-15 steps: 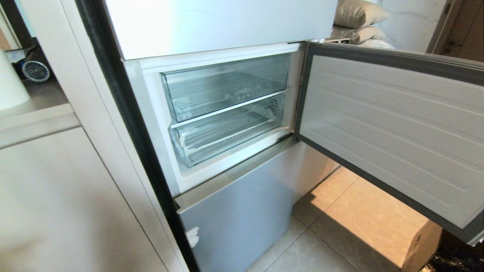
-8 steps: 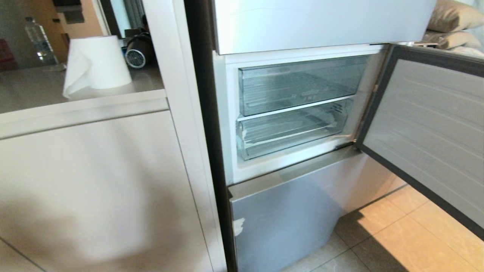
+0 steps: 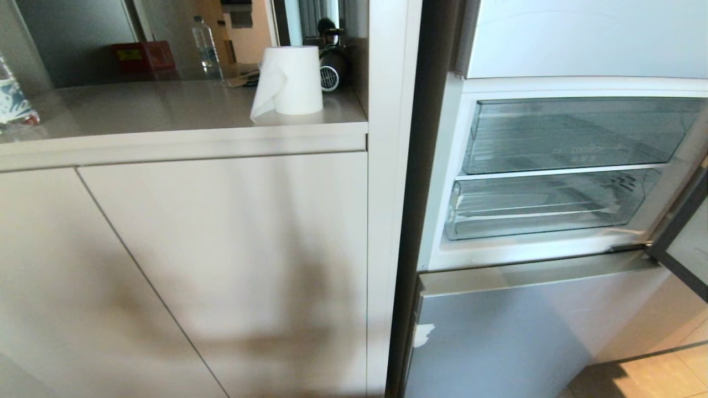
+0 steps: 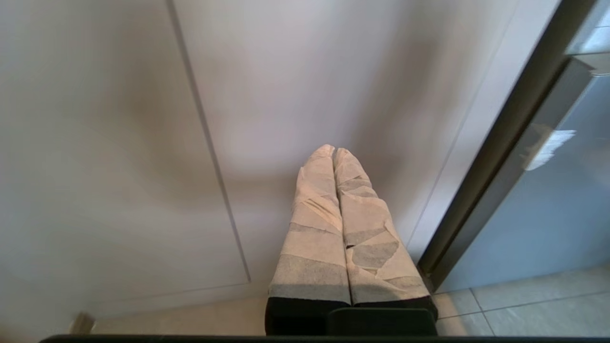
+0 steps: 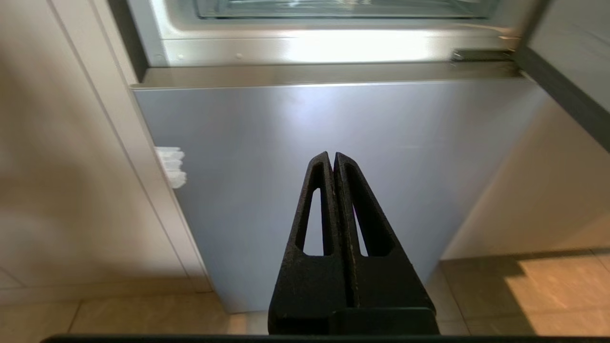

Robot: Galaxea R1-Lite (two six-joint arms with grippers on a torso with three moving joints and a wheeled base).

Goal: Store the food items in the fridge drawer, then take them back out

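Two clear drawers sat shut in the fridge, the lower fridge drawer [image 3: 545,207] empty, no food visible; both left hand [image 4: 333,151] and right hand [image 5: 332,157] were clenched, needing food located first.

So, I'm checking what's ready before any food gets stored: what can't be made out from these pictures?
- Food items: in no view.
- Fridge door: head view, cut off by the right edge.
- Upper drawer and lower drawer: head view, right ends in view; stepped lip unclear.
- Red box on the counter: label too small.
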